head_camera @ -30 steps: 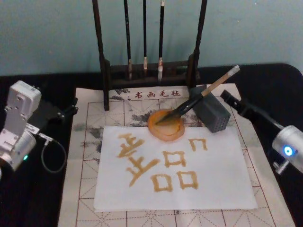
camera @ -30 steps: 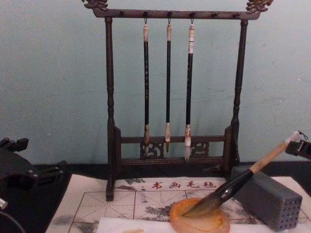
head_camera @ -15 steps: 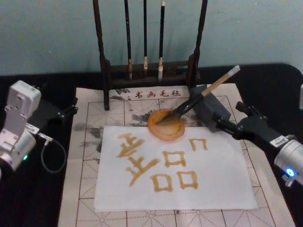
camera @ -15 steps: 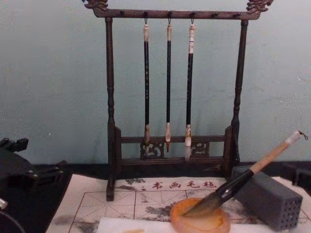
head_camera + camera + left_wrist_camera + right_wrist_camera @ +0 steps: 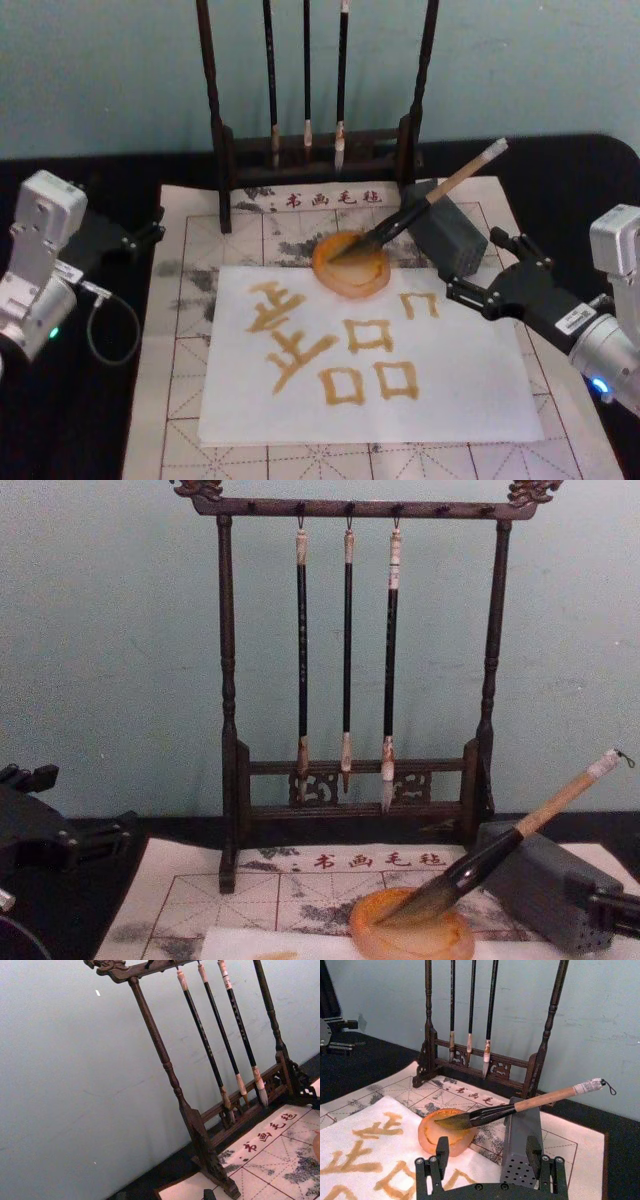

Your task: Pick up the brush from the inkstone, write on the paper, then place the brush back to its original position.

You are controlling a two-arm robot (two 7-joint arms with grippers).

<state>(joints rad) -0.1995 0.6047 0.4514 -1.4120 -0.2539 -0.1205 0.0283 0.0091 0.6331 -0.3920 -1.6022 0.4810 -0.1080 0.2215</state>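
Note:
The brush (image 5: 420, 208) lies with its dark bristles in the orange inkstone (image 5: 351, 265) and its handle leaning on a grey block (image 5: 448, 240). Its whitish cap points up to the back right. My right gripper (image 5: 477, 266) hovers open just in front of the block, over the right edge of the white paper (image 5: 455, 400), apart from the brush. The right wrist view has the brush (image 5: 520, 1106), the inkstone (image 5: 447, 1132) and both open fingers (image 5: 441, 1152) below them. The paper carries amber written characters. My left gripper (image 5: 140, 235) stays parked, open, at the mat's left edge.
A dark wooden rack (image 5: 315, 150) with three thin hanging brushes stands behind the inkstone. A cream gridded mat (image 5: 190, 300) with red characters lies under the paper. The black tabletop (image 5: 590, 190) surrounds it. A cable (image 5: 105, 325) loops beside the left arm.
My right gripper has moved in from the right of the grey block to the block's near side and turned toward it. The brush and left arm have not moved.

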